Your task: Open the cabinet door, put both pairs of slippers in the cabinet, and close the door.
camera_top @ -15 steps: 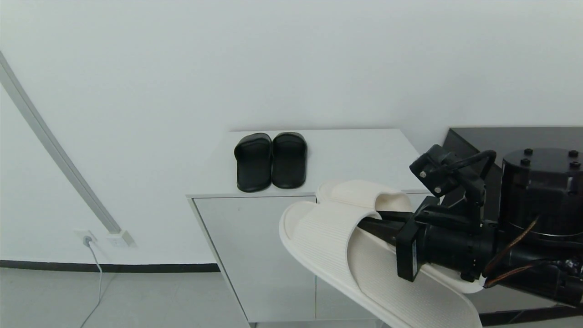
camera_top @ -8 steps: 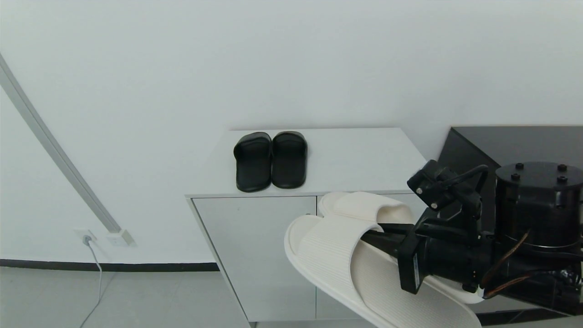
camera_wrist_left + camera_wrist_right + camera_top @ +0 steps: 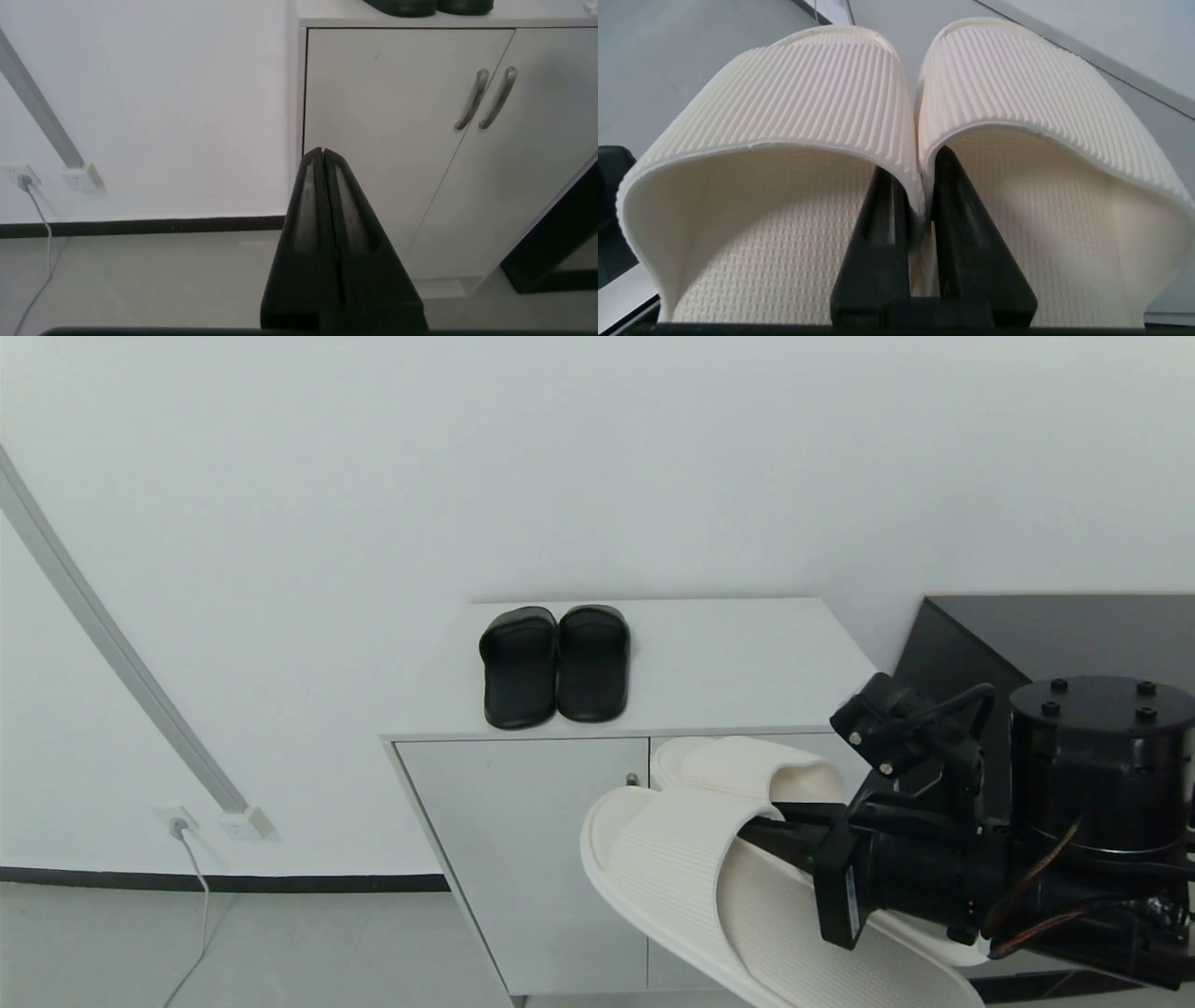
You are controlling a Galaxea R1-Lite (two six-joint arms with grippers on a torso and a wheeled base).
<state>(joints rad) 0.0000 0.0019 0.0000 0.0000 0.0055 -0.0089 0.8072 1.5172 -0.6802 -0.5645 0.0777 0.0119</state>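
Gripping the white slippers [image 3: 785,121] by their inner sides, the right hand [image 3: 921,191] is clamped tight; left hand [image 3: 323,161] pressed closed, empty (black slippers [image 3: 555,665] atop the shut cabinet [image 3: 523,840]).

a low white cabinet [image 3: 728,663] stands on the pale grey floor [image 3: 280,943], its back against the white wall. its flat top carries one pair of black slippers [image 3: 555,665], set on the left part of the top. the two lie side by side and touching, flat on their soles, toes toward the wall and heels just at the near edge. the right part of the top is bare white. below the top, the two doors [image 3: 402,140] are shut, with two upright handles [image 3: 486,98] just beside each other at the middle seam.
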